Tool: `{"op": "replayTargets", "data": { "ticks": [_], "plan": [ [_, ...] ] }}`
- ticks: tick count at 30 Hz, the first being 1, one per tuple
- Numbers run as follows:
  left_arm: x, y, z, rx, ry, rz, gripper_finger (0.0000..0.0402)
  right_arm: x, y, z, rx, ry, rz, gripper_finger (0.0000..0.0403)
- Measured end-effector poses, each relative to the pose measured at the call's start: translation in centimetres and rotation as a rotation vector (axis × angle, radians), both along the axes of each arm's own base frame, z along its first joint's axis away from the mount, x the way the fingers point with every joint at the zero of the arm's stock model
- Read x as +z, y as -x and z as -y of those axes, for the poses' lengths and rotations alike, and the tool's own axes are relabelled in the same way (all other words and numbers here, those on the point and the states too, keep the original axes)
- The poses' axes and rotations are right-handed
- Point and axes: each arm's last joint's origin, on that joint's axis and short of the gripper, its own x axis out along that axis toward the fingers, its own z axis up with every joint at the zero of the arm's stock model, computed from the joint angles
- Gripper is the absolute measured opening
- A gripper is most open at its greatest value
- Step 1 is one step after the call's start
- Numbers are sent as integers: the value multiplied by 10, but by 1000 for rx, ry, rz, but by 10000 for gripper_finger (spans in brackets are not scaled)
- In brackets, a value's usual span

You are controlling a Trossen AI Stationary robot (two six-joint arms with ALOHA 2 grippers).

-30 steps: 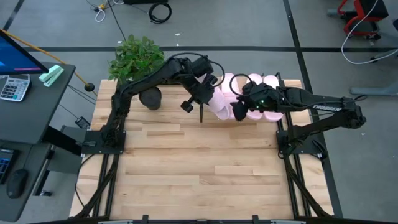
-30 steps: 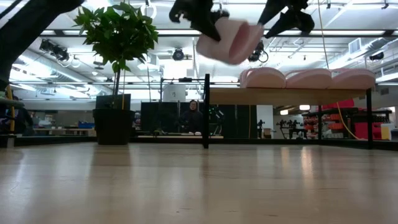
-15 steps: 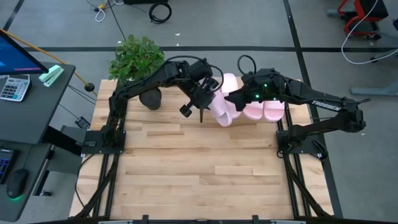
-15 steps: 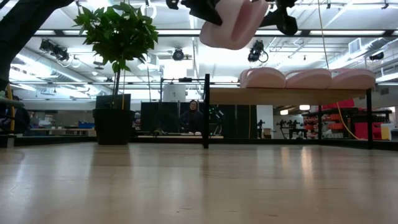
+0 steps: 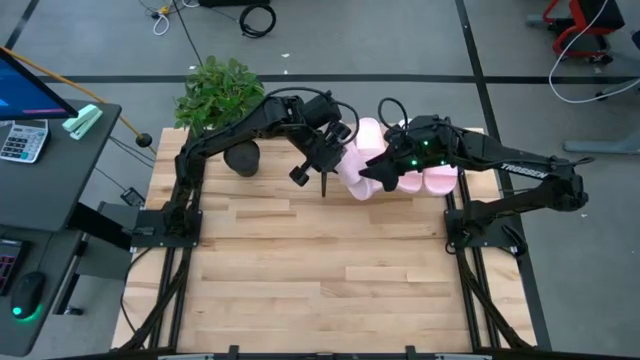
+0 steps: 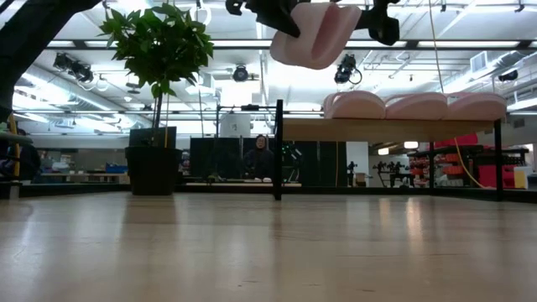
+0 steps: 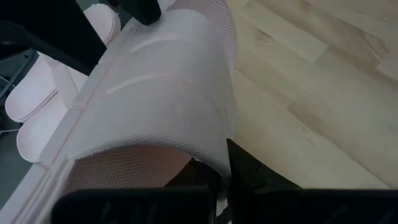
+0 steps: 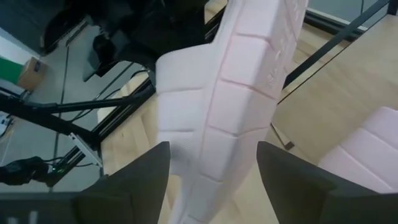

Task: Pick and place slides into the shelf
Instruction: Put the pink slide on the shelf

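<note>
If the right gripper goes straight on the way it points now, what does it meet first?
Probably the raised slide: it lies between the right gripper's open fingers, sole toward the camera. The left gripper, shut on its strap, is just beyond. Depth is unclear.

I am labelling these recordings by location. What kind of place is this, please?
Probably a robotics lab or workshop. Ceiling lights hang over a large open room, cables lie on the grey floor, and a desk with a calculator stands beside the table.

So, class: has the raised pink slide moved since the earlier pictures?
Yes. In the low view the slide has risen and shifted right, toward the shelf.
</note>
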Motion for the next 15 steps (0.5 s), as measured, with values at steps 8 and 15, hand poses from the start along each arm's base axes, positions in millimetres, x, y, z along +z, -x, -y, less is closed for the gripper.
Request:
{"op": "replayTargets", "data": {
  "ticks": [8, 15],
  "plan": [
    [-1, 0, 0, 1, 0, -3, 12, -3, -5, -1, 15, -41, -8, 254],
    [-1, -1, 1, -2, -1, -2, 12, -3, -11, 3, -13, -11, 19, 254]
  ]
}}
